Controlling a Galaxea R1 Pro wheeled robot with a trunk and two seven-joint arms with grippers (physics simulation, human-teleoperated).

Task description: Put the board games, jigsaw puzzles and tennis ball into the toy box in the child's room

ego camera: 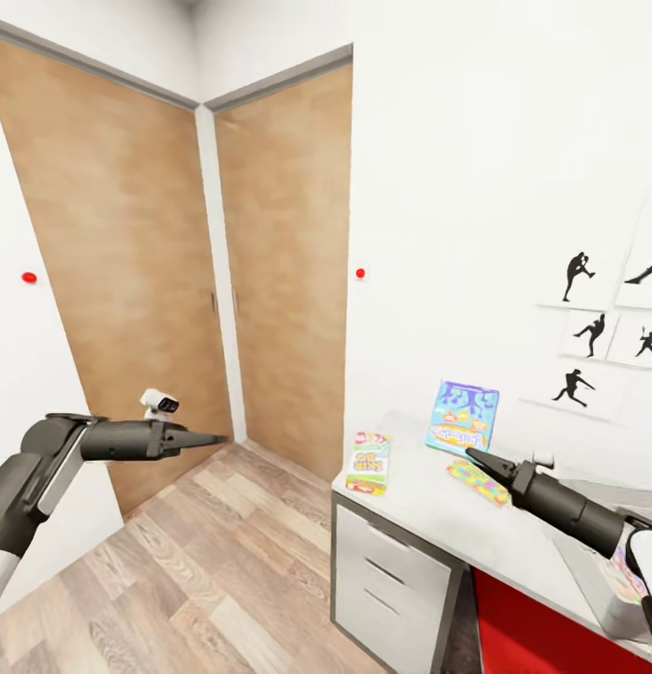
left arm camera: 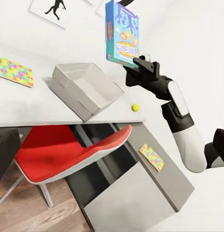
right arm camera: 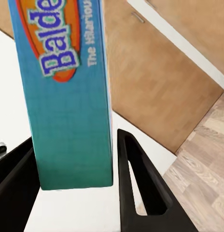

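Fingers of my right gripper (right arm camera: 76,186) clench the small blue printed game box (right arm camera: 68,92), upright above the long pale desk (ego camera: 429,510). Left gripper (ego camera: 214,438), away from the desk, is open; grey plastic bin (left arm camera: 85,89) stands on the desk.

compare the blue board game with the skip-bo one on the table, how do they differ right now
The blue board game is held upright in the right gripper, lifted off the table; the Skip-Bo box lies flat near the table's edge, untouched. The blue board game is mostly blue and teal; the Skip-Bo box is green, yellow and orange. Both are flat printed boxes.
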